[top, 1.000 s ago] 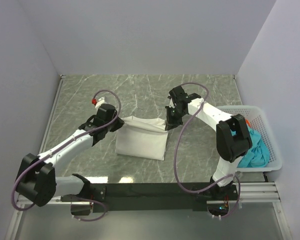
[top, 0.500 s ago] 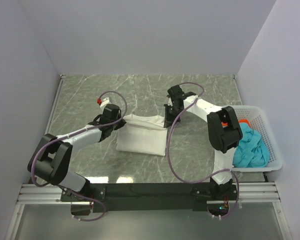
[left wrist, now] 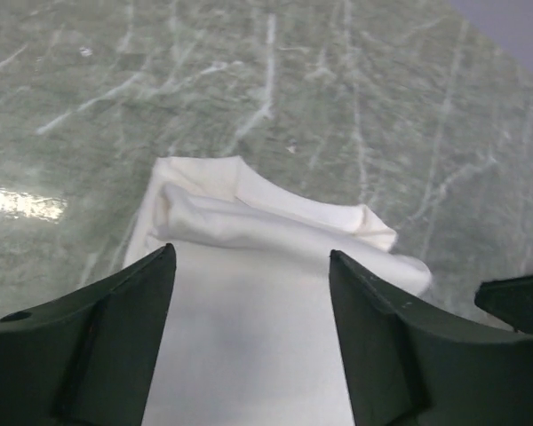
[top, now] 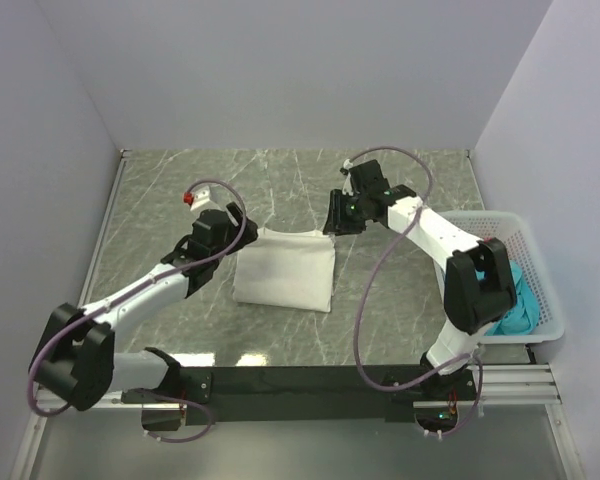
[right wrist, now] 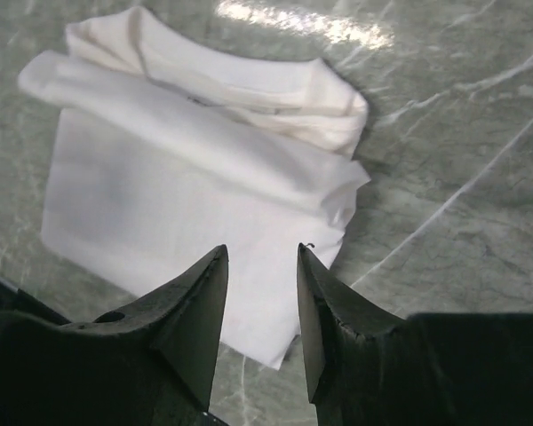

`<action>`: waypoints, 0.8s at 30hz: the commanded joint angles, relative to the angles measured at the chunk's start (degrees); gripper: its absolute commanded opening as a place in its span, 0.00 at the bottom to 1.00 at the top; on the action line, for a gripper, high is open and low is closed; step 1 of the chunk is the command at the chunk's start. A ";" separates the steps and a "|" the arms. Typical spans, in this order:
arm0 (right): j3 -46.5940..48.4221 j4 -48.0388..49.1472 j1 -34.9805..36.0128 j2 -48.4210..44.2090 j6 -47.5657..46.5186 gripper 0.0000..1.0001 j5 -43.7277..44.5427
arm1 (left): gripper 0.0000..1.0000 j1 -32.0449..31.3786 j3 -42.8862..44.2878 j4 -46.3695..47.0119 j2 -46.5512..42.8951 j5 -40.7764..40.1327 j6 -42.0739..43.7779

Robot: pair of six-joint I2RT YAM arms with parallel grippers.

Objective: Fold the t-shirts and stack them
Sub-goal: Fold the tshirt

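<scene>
The white t-shirt (top: 285,272) lies folded into a rough rectangle on the green marble table (top: 170,190), near the middle and between the 2 arms. Its far edge is a rolled, layered band of cloth; the near part is flat and smooth. No print shows on the upturned face. The left gripper (top: 240,234) sits at the far left corner of the shirt, and the right gripper (top: 335,218) sits at the far right corner, so the 2 tools flank the rolled edge. In the left wrist view the left gripper (left wrist: 250,257) is spread wide, its 2 dark fingers (left wrist: 115,346) standing apart with nothing clasped between them; the white t-shirt (left wrist: 266,222) fills the gap and extends beyond the tips. In the right wrist view the right gripper (right wrist: 262,253) is parted by a narrower gap, also with nothing between the fingers (right wrist: 195,302); the white t-shirt (right wrist: 178,169) lies past the tips, with its corner just beyond them. Neither set of tips touches the cloth. At the right edge of the table stands a white mesh basket (top: 505,218), with a teal t-shirt (top: 520,305) bunched inside, partly hidden by the right arm and well apart from the folded shirt.
</scene>
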 commanded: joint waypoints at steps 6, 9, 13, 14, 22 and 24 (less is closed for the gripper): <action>-7.96 10.08 1.39 -2.07 -0.82 0.44 -8.55 | 0.41 -2.20 -1.32 -1.35 0.73 3.64 5.12; -5.59 11.58 1.13 2.42 -0.73 0.41 -9.44 | 0.34 -1.15 2.46 -0.47 6.70 4.86 5.91; -1.46 12.72 -1.06 9.52 -0.21 0.38 -9.96 | 0.31 1.13 10.70 0.59 15.50 8.02 7.14; 0.11 13.25 -1.77 10.68 -0.03 0.37 -10.75 | 0.31 2.27 11.95 0.67 19.09 8.90 7.15; 6.80 15.19 -7.66 22.45 4.27 0.37 -21.11 | 0.29 7.20 21.27 -1.09 33.44 15.14 6.36; 8.56 14.75 -7.92 24.48 5.06 0.37 -22.00 | 0.29 7.55 21.36 -0.91 34.94 16.12 5.74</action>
